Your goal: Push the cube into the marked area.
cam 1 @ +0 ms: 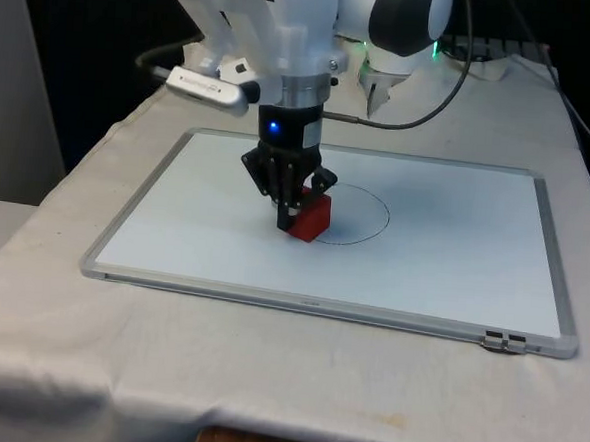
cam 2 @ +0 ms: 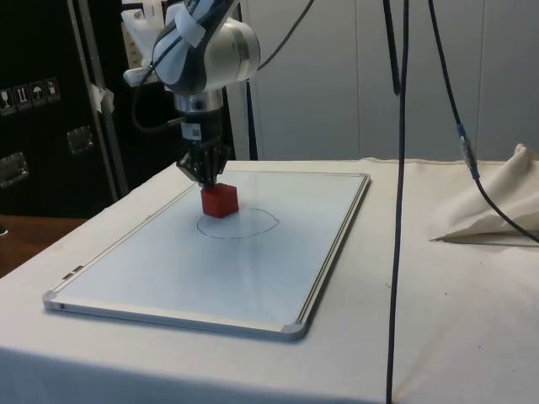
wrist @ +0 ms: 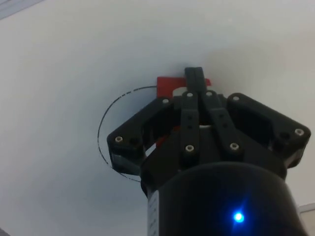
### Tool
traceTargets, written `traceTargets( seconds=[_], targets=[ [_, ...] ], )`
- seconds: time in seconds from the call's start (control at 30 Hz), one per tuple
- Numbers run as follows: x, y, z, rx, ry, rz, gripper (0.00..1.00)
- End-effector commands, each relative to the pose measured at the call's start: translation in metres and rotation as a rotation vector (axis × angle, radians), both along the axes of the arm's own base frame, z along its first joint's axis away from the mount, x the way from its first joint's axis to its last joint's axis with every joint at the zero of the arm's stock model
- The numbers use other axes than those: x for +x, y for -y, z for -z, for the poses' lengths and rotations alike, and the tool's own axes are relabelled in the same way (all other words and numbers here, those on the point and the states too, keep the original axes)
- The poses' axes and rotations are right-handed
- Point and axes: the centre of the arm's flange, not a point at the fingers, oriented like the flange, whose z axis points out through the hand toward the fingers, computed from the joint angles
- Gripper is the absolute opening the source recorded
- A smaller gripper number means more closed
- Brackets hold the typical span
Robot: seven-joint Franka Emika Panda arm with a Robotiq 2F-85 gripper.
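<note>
A whiteboard (cam 1: 453, 261) with a silver frame lies flat on my tabletop (cam 1: 59, 307), which is covered in white cloth. Near the board's middle, towards the front view's left, my black tool (cam 1: 288, 218) points straight down with its two fingers pressed together and nothing between them. Its tips touch the left side of a small red cube (cam 1: 312, 218). The cube sits on the left edge of a thin circle (cam 1: 376, 201) drawn on the board, straddling the line, with the open circle extending to its right.
</note>
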Motion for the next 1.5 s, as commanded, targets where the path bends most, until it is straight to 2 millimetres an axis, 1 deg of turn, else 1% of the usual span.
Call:
traceTargets(
  seconds=[0.0,0.2,0.23,0.27,0.3,0.43,0.5,0.53,0.57,0.83,0.87,0.9,1.07,1.1,1.17,1.2,1.23,1.47],
  targets=[
    [-0.005,-0.002,0.001,0.0,-0.008,0.006,0.0],
    [-0.013,-0.002,0.015,-0.002,-0.043,0.028,0.0],
    [-0.013,-0.001,0.016,-0.001,-0.045,0.031,0.0],
    [-0.012,-0.002,0.011,0.005,-0.032,0.028,0.0],
    [-0.014,0.0,0.018,0.0,-0.048,0.036,0.0],
    [-0.017,0.003,0.019,0.005,-0.06,0.058,0.0],
    [-0.017,0.005,0.017,0.006,-0.065,0.066,0.0],
    [-0.015,0.003,0.012,0.01,-0.054,0.06,0.0],
    [-0.017,0.008,0.016,0.007,-0.07,0.073,0.0],
    [-0.021,0.01,0.0,0.025,-0.084,0.112,0.0],
    [-0.018,0.01,0.004,0.023,-0.077,0.103,0.0],
    [-0.022,0.009,-0.003,0.034,-0.09,0.121,0.0],
    [-0.028,0.01,-0.011,0.055,-0.105,0.138,0.0],
    [-0.032,0.011,-0.014,0.066,-0.109,0.146,0.0],
    [-0.035,0.01,-0.016,0.075,-0.114,0.15,0.0],
    [-0.033,0.011,-0.014,0.072,-0.111,0.145,0.0],
    [-0.037,0.011,-0.017,0.08,-0.116,0.153,0.0],
    [-0.053,0.011,-0.023,0.123,-0.142,0.17,0.0]
  ],
)
